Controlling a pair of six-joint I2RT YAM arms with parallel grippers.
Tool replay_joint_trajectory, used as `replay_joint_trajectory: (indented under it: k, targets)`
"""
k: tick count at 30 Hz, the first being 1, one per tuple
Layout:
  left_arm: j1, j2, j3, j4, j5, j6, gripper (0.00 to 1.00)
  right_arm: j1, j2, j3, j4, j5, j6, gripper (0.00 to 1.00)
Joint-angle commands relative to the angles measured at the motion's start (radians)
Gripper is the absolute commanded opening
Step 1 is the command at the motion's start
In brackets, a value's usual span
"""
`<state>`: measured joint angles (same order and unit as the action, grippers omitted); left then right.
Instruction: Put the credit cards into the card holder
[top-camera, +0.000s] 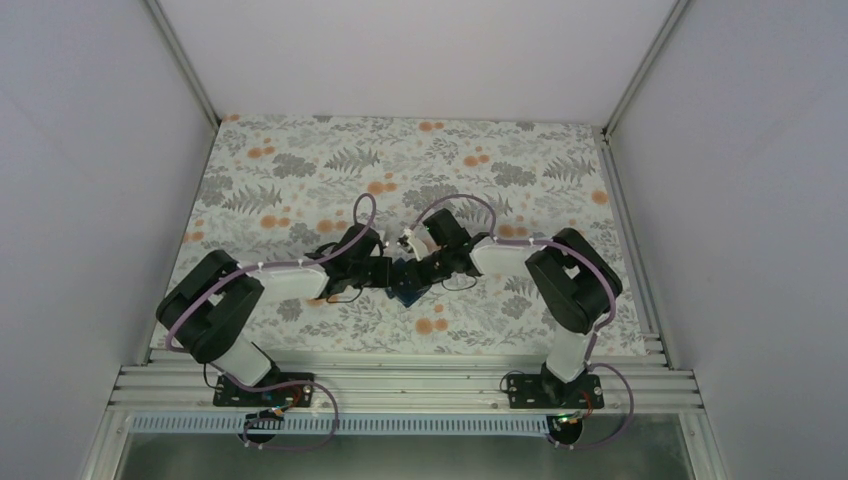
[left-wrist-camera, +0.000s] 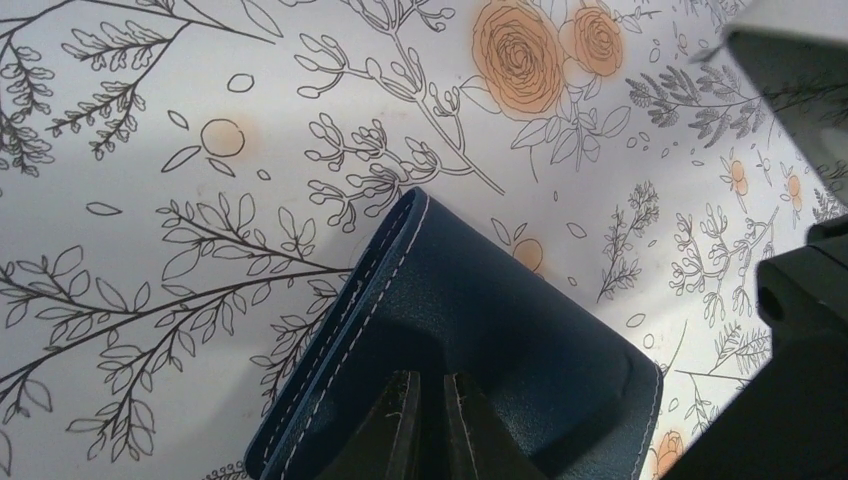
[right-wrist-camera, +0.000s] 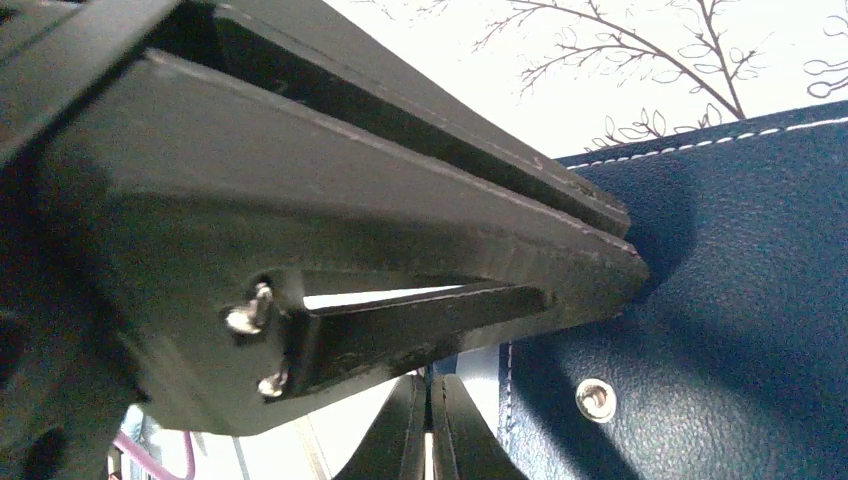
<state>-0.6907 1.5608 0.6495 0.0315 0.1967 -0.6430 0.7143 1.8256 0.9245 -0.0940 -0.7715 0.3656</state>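
The card holder (left-wrist-camera: 520, 300) is a dark navy wallet with white stitching, lying folded on the floral cloth at the table's middle (top-camera: 408, 296). My left gripper (left-wrist-camera: 430, 385) reaches over it from the left side, jaws closed to a narrow slit, pinching its cover. From the right wrist view the left fingers (right-wrist-camera: 400, 200) fill the frame, their tips on the card holder (right-wrist-camera: 740, 300) above a metal snap (right-wrist-camera: 597, 398). My right gripper (right-wrist-camera: 430, 385) is shut just beside the wallet's edge, where a pale blue strip shows. The credit cards are out of view.
Both arms meet over the centre of the floral tablecloth (top-camera: 300, 170), wrists almost touching (top-camera: 405, 262). White walls close in the table on three sides. An aluminium rail (top-camera: 420, 385) runs along the near edge by the arm bases.
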Motion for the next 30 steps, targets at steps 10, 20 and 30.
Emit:
replay_joint_trajectory:
  k: [10, 20, 30]
  targets:
    - [0.005, 0.019, -0.019, 0.051, 0.001, 0.014, 0.09, -0.009, -0.079, 0.041, -0.198, 0.186, 0.088, 0.04]
    - [0.007, 0.037, -0.026, 0.065, 0.006, 0.025, 0.09, -0.020, -0.088, 0.058, -0.215, 0.272, 0.093, 0.04]
    - [0.005, 0.051, -0.036, 0.071, 0.003, 0.036, 0.09, -0.043, -0.054, 0.105, -0.238, 0.287, 0.055, 0.04]
